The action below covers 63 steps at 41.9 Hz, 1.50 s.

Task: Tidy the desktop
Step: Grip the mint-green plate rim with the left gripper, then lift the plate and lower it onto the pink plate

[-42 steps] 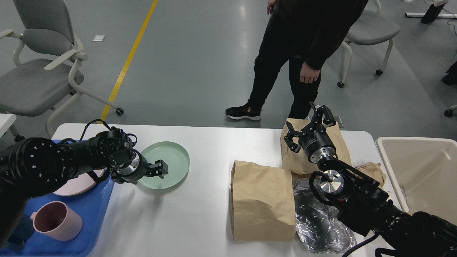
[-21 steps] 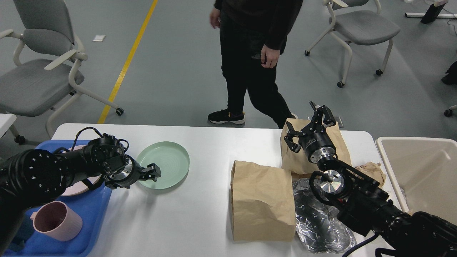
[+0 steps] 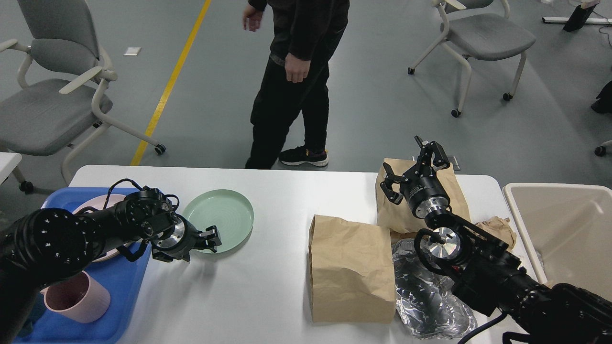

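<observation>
here, left tool (image 3: pixel 213 237) at green plate (image 3: pixel 224 215) rim, bare desktop (image 3: pixel 267 286) beside

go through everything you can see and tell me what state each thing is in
green plate: empty, flat on the desktop
pink cup: upright, empty, in the blue tray
front paper bag: lying flat
foil: crumpled
beige bin: open
left tool: at the plate's near rim, grip unclear
right tool: open, above the rear bag
</observation>
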Each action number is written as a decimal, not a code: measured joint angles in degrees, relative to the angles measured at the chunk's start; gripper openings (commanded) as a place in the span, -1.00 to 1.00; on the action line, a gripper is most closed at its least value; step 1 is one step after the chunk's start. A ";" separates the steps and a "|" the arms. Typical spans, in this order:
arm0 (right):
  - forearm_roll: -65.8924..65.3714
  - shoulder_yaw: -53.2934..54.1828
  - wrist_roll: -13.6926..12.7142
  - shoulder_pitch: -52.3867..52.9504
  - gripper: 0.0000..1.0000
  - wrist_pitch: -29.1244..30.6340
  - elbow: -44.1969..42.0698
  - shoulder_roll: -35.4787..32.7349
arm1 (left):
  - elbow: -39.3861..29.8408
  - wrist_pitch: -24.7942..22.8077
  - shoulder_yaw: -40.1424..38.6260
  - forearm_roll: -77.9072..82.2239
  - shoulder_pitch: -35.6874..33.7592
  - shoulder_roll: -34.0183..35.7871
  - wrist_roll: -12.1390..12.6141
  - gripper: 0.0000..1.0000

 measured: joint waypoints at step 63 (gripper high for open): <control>0.00 0.00 0.00 -0.05 1.00 0.00 0.00 0.00 | -0.47 -22.72 -3.71 0.03 -14.91 8.93 0.04 -1.00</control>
